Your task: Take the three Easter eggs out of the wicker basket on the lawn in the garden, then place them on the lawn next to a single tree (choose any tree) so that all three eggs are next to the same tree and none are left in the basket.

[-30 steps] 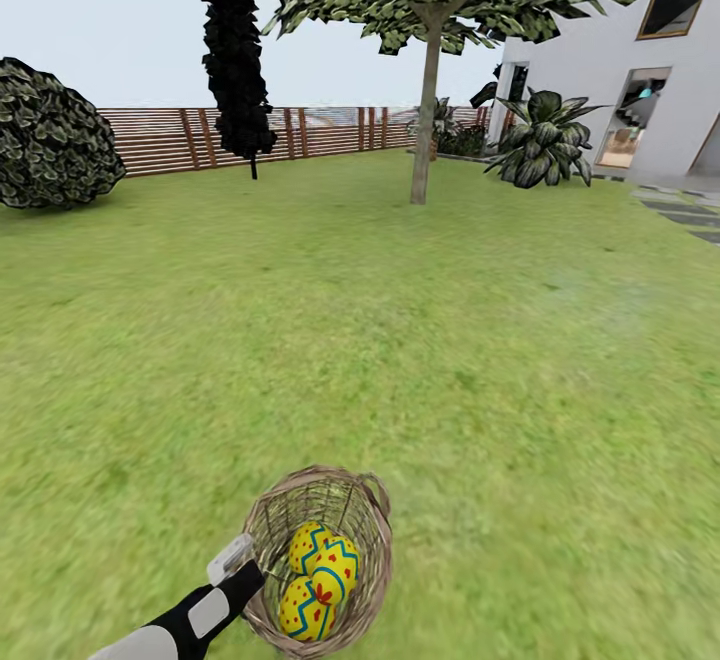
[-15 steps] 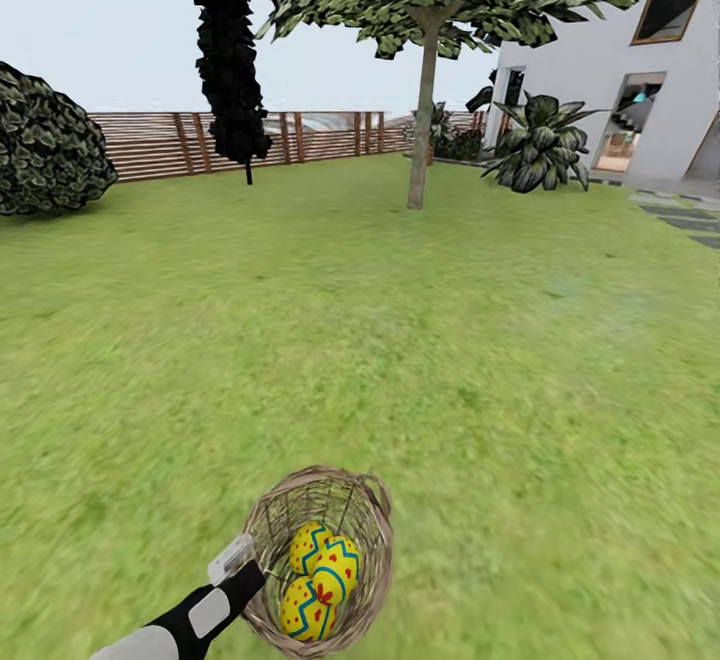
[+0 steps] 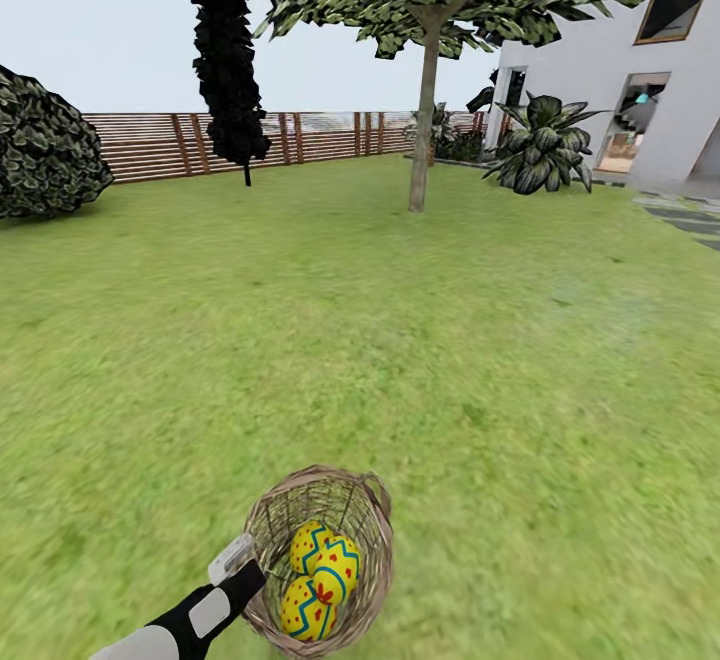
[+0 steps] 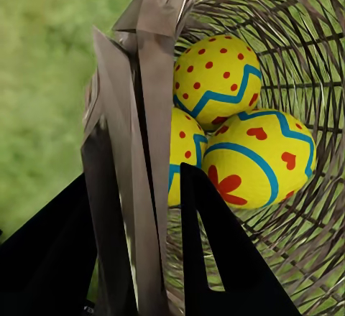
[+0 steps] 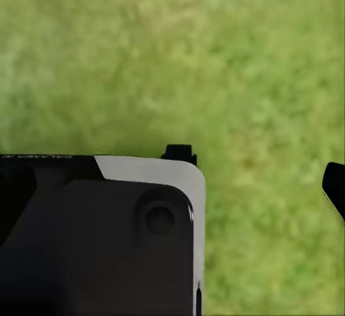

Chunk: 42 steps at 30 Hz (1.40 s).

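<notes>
The left hand [image 4: 136, 258] is clamped on the wall of the wicker basket [image 3: 360, 530], one finger inside and one outside. All three Easter eggs [image 3: 318, 572] lie inside the basket, just beside the inner finger. The tree [image 3: 424, 120] stands well beyond the basket across the lawn [image 3: 400, 340]. The right hand [image 5: 259, 179] hangs over grass with fingers spread.

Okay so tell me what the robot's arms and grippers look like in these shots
In the head view the left arm is pale grey nearer the body, then black, with a light grey rounded panel and a light block at the wrist. The left gripper has flat, black, blade-like fingers tapering to points. The right wrist view shows a black housing with a light grey panel and a round fastener, and the right gripper's black fingertips. No cables are visible.
</notes>
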{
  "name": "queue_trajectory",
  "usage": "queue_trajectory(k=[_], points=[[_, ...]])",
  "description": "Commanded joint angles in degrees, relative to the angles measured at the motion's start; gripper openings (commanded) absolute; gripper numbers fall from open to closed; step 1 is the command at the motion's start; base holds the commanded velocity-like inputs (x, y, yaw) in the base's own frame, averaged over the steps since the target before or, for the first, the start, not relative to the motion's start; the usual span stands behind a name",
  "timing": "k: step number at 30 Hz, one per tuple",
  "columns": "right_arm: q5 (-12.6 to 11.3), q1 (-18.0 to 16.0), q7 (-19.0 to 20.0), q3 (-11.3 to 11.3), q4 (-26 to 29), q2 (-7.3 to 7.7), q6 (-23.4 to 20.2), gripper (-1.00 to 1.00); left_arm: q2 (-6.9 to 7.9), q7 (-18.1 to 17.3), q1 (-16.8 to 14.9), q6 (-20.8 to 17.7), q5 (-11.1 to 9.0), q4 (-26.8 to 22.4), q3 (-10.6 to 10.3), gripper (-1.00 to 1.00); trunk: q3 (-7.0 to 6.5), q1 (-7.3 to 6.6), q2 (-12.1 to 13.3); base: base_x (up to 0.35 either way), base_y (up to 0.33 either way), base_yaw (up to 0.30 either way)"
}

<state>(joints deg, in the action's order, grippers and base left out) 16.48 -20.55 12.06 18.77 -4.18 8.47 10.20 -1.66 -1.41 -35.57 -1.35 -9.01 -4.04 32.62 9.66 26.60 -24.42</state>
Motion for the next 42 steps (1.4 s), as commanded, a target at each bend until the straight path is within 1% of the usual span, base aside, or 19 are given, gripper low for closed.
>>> queue_trajectory(k=[1,42], points=[[0.4,-0.1,0.1,0.5,-0.3,0.05,0.4,1.0,-0.01,-0.2,0.0,-0.1,-0.7,-0.1,0.1,-1.0,0.1,0.06,-0.1,0.34,0.0,0.0],[0.4,-0.1,0.1,0.5,-0.3,0.05,0.4,1.0,-0.11,-0.2,0.0,-0.1,-0.6,-0.2,0.1,-1.0,0.1,0.06,-0.1,0.341,0.0,0.0]])
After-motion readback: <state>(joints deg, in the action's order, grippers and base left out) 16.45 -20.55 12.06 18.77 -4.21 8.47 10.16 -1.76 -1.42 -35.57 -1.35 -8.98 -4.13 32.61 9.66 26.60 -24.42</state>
